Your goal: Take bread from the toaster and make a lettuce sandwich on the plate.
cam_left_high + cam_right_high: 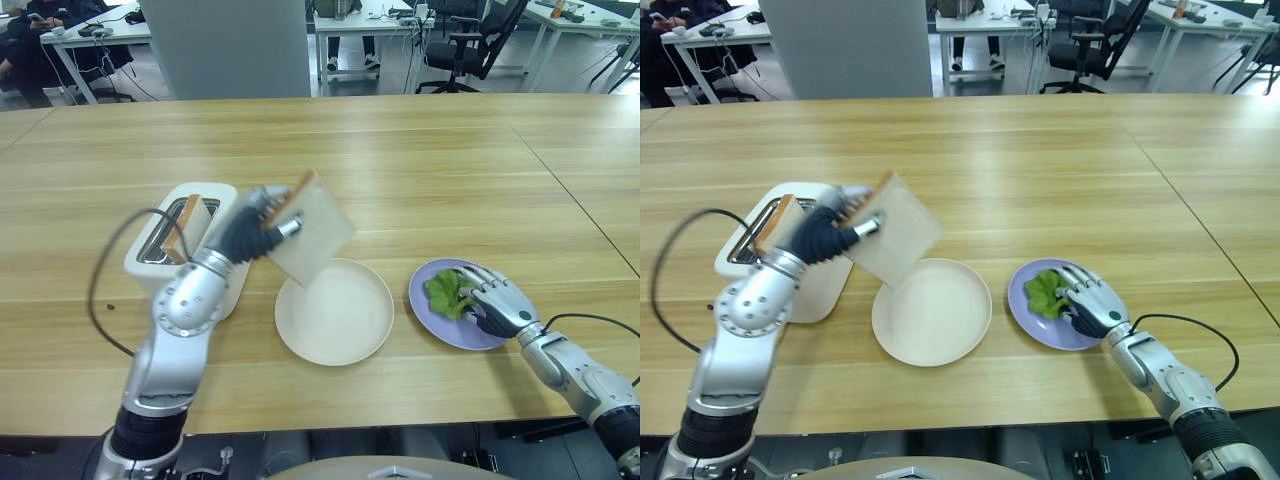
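Observation:
My left hand (pixel 250 228) is shut on a slice of bread (pixel 312 232), holding it tilted in the air between the toaster (pixel 178 252) and the cream plate (pixel 336 312). A second slice (pixel 186 226) stands in the white toaster's slot. The cream plate has nothing on it. To its right a purple plate (pixel 440 318) carries a lettuce leaf (pixel 446 292). My right hand (pixel 498 306) lies over the purple plate with its fingers on the lettuce's right side; whether they grip the leaf is unclear.
My left arm's black cord (pixel 100 290) loops off to the left over the wooden table (pixel 400 170). Desks and office chairs (pixel 470 45) stand beyond the table's far edge.

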`<state>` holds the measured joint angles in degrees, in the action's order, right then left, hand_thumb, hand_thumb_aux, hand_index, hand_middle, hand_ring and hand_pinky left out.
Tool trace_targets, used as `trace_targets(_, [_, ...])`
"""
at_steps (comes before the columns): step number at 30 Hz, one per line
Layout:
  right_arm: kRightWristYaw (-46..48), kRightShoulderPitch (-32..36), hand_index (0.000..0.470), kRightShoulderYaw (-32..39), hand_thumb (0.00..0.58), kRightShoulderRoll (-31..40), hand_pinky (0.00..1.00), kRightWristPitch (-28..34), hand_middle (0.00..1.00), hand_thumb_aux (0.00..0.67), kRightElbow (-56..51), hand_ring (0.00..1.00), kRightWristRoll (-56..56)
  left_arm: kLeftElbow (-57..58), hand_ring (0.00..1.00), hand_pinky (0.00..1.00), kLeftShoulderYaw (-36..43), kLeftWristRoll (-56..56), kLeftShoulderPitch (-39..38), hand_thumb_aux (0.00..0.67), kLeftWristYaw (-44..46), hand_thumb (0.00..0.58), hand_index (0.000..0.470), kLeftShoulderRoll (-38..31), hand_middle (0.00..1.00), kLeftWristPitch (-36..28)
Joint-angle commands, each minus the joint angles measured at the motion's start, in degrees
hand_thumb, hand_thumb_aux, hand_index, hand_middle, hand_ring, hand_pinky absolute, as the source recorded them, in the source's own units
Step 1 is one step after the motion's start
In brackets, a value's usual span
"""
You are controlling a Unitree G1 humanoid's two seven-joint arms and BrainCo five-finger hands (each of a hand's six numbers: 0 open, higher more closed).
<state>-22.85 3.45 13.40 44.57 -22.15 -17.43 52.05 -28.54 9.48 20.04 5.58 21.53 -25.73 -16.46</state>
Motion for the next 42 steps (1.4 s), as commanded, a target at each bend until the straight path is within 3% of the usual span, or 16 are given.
trace_targets(1, [-1.0, -1.18, 0.46, -2.88, 0.58, 0.83, 0.0, -0.39, 0.0, 0.67, 6.1, 0.0, -1.67, 8.3, 1.0, 1.0, 6.75, 2.57, -1.72, 0.67, 2.9, 0.58, 0.46, -1.75, 1.0, 3.02])
trace_targets(5, [-0.66, -1.45, 0.46, -4.75, 0.58, 0.77, 0.0, -0.55, 0.0, 0.67, 10.31, 0.0, -2.42, 16.81, 1.0, 1.0, 10.42, 3.62, -0.61, 0.662, 2.54, 0.58, 0.455, -1.21, 1.0, 7.0])
trace_targets(6, [-0.66, -1.49, 0.46, -5.02, 0.58, 0.73, 0.0, -0.71, 0.0, 0.67, 10.96, 0.0, -2.56, 18.89, 1.0, 1.0, 10.95, 3.7, 0.11, 0.604, 2.05, 0.574, 0.415, -0.74, 1.0, 8.26])
trace_targets(8, [-0.06, -1.44, 0.46, -5.32, 0.58, 0.36, 0.0, -0.9, 0.0, 0.67, 12.53, 0.0, -2.85, 23.55, 1.0, 1.0, 11.98, 3.97, 1.81, 0.586, 0.97, 0.571, 0.402, 0.25, 1.0, 10.98])
trace_targets(9, [0.39, -1.39, 0.46, -5.4, 0.58, 0.03, 0.0, -0.9, 0.0, 0.67, 13.59, 0.0, -3.0, 26.02, 1.0, 1.0, 12.61, 4.64, 2.83, 0.46, 0.26, 0.523, 0.316, 0.62, 1.0, 12.46])
trace_targets(10, [0.96, -1.31, 0.46, -5.41, 0.58, -0.3, 0.0, -0.89, 0.0, 0.67, 14.58, 0.0, -3.21, 28.24, 1.0, 1.0, 13.22, 5.31, 3.79, 0.46, -0.39, 0.523, 0.316, 0.91, 1.0, 14.15])
trace_targets(13, [2.59, -0.73, 0.46, -5.12, 0.58, -1.49, 0.0, -0.99, 0.0, 0.67, 17.05, 0.0, -3.69, 34.37, 1.0, 1.0, 14.61, 8.04, 6.85, 0.268, -3.64, 0.371, 0.184, 1.58, 1.0, 18.34])
trace_targets(14, [3.11, -0.51, 0.46, -4.87, 0.58, -1.96, 0.0, -1.14, 0.0, 0.67, 17.71, 0.0, -3.74, 36.24, 1.0, 1.0, 14.94, 9.24, 7.98, 0.268, -5.24, 0.371, 0.184, 1.67, 1.0, 19.97])
trace_targets(15, [3.6, -0.32, 0.46, -4.65, 0.58, -2.44, 0.0, -1.33, 0.0, 0.67, 18.3, 0.0, -3.86, 37.74, 1.0, 1.0, 15.19, 10.35, 8.95, 0.163, -6.74, 0.248, 0.112, 1.75, 1.0, 21.35])
trace_targets(16, [4.11, -0.07, 0.46, -4.31, 0.58, -3.02, 0.0, -1.65, 0.0, 0.67, 18.76, 0.0, -4.03, 39.09, 1.0, 1.0, 15.68, 11.99, 10.01, 0.163, -8.6, 0.248, 0.112, 1.63, 1.0, 23.0])
trace_targets(17, [4.64, 0.19, 0.46, -3.94, 0.58, -3.57, 0.0, -1.87, 0.0, 0.67, 19.18, 0.0, -4.03, 40.14, 0.82, 0.82, 16.09, 13.49, 10.91, 0.0, -10.28, 0.0, 0.0, 1.54, 0.82, 24.31])
trace_targets(20, [6.19, 0.75, 0.46, -2.82, 0.58, -5.61, 0.0, -2.23, 0.0, 0.67, 20.77, 0.0, -3.81, 42.75, 0.19, 0.19, 17.4, 17.67, 12.93, 0.0, -13.74, 0.0, 0.0, 1.2, 0.19, 26.83])
trace_targets(21, [6.65, 1.01, 0.46, -2.45, 0.58, -6.32, 0.0, -2.32, 0.0, 0.67, 21.21, 0.0, -3.58, 43.15, 0.19, 0.19, 18.06, 19.02, 13.24, 0.0, -13.95, 0.0, 0.0, 0.83, 0.19, 27.27])
trace_targets(22, [7.08, 1.34, 0.46, -2.14, 0.58, -6.99, 0.0, -2.4, 0.0, 0.67, 21.54, 0.0, -3.43, 43.28, 0.0, 0.0, 18.64, 20.36, 13.41, 0.0, -14.05, 0.0, 0.0, 0.44, 0.0, 27.46])
trace_targets(32, [10.91, 5.2, 0.46, 2.21, 0.58, -13.04, 0.0, -3.03, 0.0, 0.67, 23.3, 0.0, -2.05, 32.68, 0.0, 0.0, 15.84, 28.13, 11.73, 0.0, -13.24, 0.0, 0.0, -5.49, 0.0, 23.35])
trace_targets(42, [10.42, 10.95, 0.46, 8.75, 0.58, -18.98, 0.0, -3.63, 0.0, 0.67, 15.67, 0.0, 1.64, 10.96, 0.0, 0.0, -0.11, 34.35, 4.56, 0.0, -7.37, 0.0, 0.0, -15.08, 0.0, 11.19])
